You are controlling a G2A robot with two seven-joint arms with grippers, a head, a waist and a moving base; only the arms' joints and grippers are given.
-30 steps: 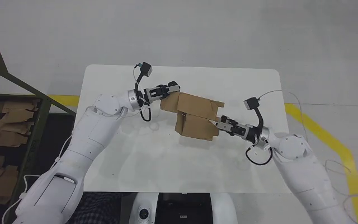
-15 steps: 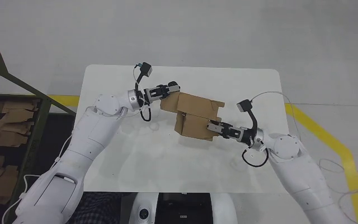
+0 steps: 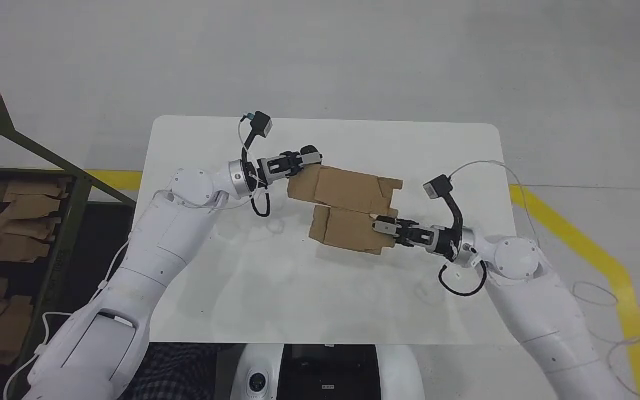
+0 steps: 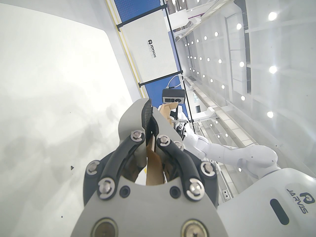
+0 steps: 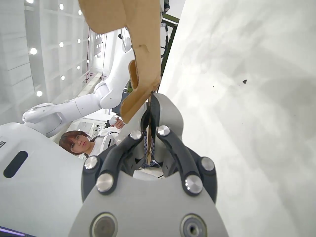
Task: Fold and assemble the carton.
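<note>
A brown cardboard carton [image 3: 345, 205], partly folded with flaps spread, hangs over the middle of the white table [image 3: 230, 290]. My left gripper [image 3: 308, 160] is shut on its far left corner; cardboard [image 4: 153, 159] sits pinched between its fingers. My right gripper [image 3: 380, 224] is shut on the carton's near right edge. From the right wrist the carton [image 5: 138, 38] rises edge-on from the closed fingers [image 5: 160, 109]. The carton [image 4: 169, 109] peeks past the left gripper's fingertip, with the other arm behind it.
A rack with flat cardboard sheets [image 3: 30, 210] stands off the table's left side. Yellow floor tape [image 3: 565, 235] runs to the right. The near half of the table is bare white surface with a small dark speck [image 5: 244, 81].
The right gripper has shifted left and toward the robot along the carton's edge, and the carton's near half has swung lower and flatter. The left arm has stayed put.
</note>
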